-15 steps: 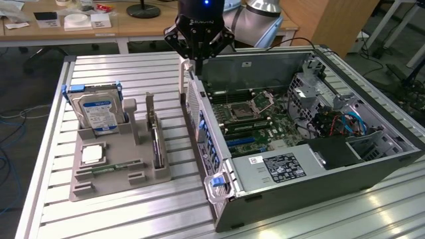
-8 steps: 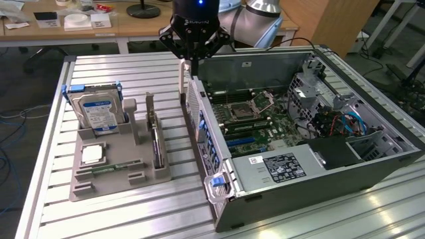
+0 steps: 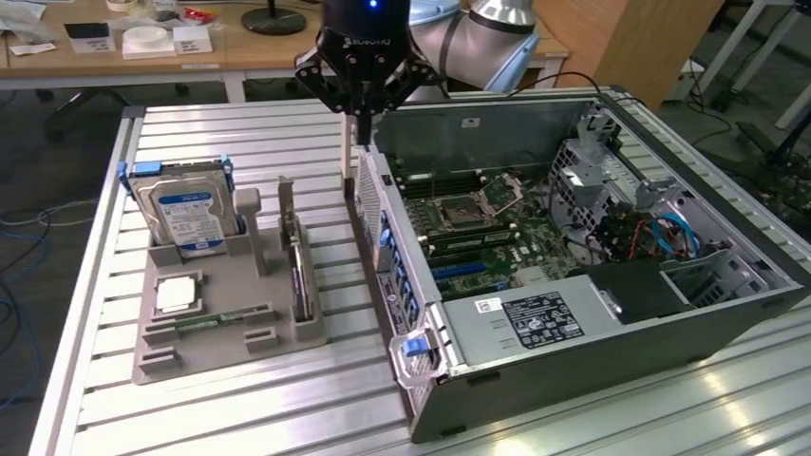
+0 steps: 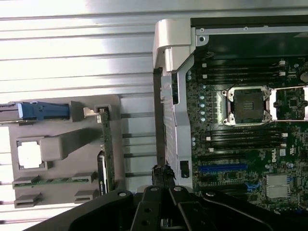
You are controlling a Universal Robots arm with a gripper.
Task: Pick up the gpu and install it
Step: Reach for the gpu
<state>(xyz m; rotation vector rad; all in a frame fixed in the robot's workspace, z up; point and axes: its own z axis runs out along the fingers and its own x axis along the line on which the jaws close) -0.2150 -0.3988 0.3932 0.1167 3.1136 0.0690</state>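
The gpu (image 3: 300,275) is a thin dark card standing on edge in a grey holder (image 3: 216,359), with its pale bracket strip (image 3: 285,204) rising at the far end. In the wrist view the gpu (image 4: 107,149) shows edge-on in the holder (image 4: 62,144). My gripper (image 3: 364,133) hangs high over the rear edge of the open computer case (image 3: 709,332), at the exterior view's right of the holder. It is shut, with nothing between its fingers. In the wrist view the gripper (image 4: 162,175) sits over the case's rear panel, near the blue slots (image 4: 222,168) of the motherboard (image 4: 240,139).
The holder also carries a hard drive (image 3: 188,214) with a blue-white label, a processor chip (image 3: 178,292) and a green memory stick (image 3: 216,321). The case lies on its side on a slatted metal table (image 3: 254,418). A cluttered desk (image 3: 152,47) stands behind.
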